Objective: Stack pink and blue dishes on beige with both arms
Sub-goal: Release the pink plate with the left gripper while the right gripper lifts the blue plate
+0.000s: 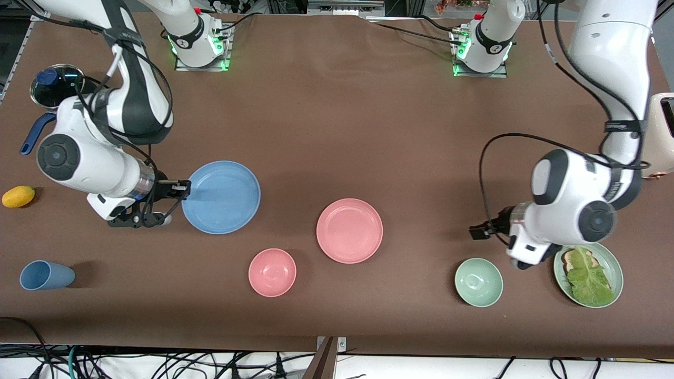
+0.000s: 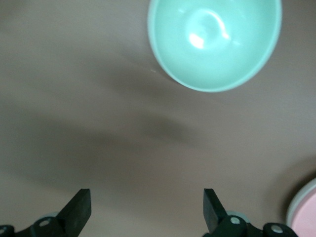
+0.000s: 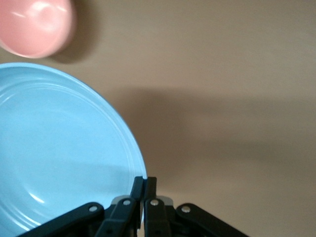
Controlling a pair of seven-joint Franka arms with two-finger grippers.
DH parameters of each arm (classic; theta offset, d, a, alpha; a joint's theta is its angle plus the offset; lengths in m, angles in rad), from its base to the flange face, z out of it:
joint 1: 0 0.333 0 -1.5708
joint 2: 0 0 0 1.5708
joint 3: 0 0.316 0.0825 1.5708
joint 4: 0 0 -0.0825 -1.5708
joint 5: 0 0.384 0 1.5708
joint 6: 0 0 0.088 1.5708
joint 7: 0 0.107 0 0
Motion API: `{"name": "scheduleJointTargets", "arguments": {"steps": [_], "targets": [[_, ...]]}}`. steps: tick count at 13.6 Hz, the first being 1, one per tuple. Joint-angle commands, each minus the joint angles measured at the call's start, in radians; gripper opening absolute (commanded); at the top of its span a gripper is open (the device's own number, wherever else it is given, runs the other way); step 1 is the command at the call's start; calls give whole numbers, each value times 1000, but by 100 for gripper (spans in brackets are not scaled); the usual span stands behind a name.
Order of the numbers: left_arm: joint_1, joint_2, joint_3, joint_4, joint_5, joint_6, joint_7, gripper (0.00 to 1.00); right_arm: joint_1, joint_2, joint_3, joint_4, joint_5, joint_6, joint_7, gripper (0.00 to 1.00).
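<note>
The blue plate lies toward the right arm's end of the table. My right gripper is shut on its rim at the side facing that arm. The right wrist view shows the fingers pinched on the blue plate at its edge, right gripper. The pink plate lies flat near the middle of the table, a little nearer the front camera. My left gripper is open and holds nothing, high over bare table beside the pale green bowl; left gripper. No beige plate is in view.
A small pink bowl sits near the front edge, between the two plates. A green plate with a lettuce sandwich lies under the left arm. A blue cup, a lemon and a dark lid are at the right arm's end.
</note>
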Motion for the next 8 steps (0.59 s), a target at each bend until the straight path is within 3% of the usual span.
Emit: {"name": "scheduleJointTargets", "arguments": {"steps": [1,5,8], "targets": [[65,-35,-8,-5,53,-64,113,100,68,70,14,64,81,-9,102,0],[131,-70,-8,-11,92,-75,213,100,269,161,11,102,73,136,395,0],[122,-200,39,-98,98,-77,304,100,378,258,8,146,31,265,614,0]]}}
